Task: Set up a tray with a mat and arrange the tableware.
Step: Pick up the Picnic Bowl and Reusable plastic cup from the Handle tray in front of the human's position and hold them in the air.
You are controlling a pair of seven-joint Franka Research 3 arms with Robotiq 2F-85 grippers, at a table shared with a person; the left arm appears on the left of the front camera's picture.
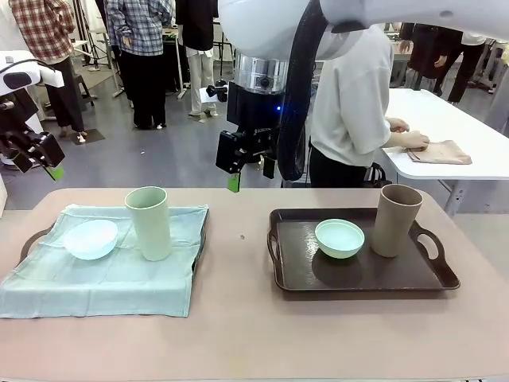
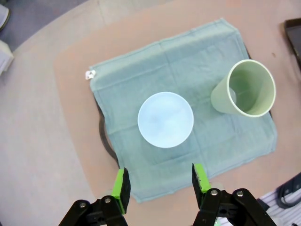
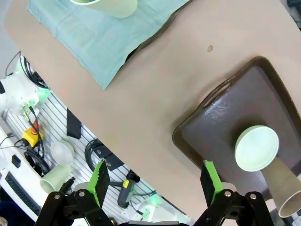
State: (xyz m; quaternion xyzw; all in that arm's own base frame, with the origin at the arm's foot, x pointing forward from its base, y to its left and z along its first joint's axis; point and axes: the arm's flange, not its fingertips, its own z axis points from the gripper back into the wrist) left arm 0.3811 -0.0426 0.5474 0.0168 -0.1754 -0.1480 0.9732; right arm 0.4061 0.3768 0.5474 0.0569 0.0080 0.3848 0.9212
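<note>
On the left, a teal mat (image 1: 111, 274) covers a tray whose dark rim (image 2: 101, 136) peeks out. A pale blue bowl (image 1: 91, 239) and a pale green cup (image 1: 149, 223) stand on the mat. On the right, a bare dark brown tray (image 1: 358, 274) holds a mint green bowl (image 1: 339, 238) and a tan-brown cup (image 1: 395, 220). My left gripper (image 2: 160, 183) hangs open high above the blue bowl (image 2: 165, 119), empty. My right gripper (image 3: 155, 181) is open and empty, raised over the table's middle (image 1: 251, 177), with the brown tray (image 3: 221, 113) and mint bowl (image 3: 256, 148) ahead.
A person stands behind the table's far edge, hands on a folded tan cloth (image 1: 440, 151) on a white side table. Other people stand farther back. Bare tabletop (image 1: 238, 318) lies between and in front of the trays. Cables and spare tableware (image 3: 59, 165) sit below the near edge.
</note>
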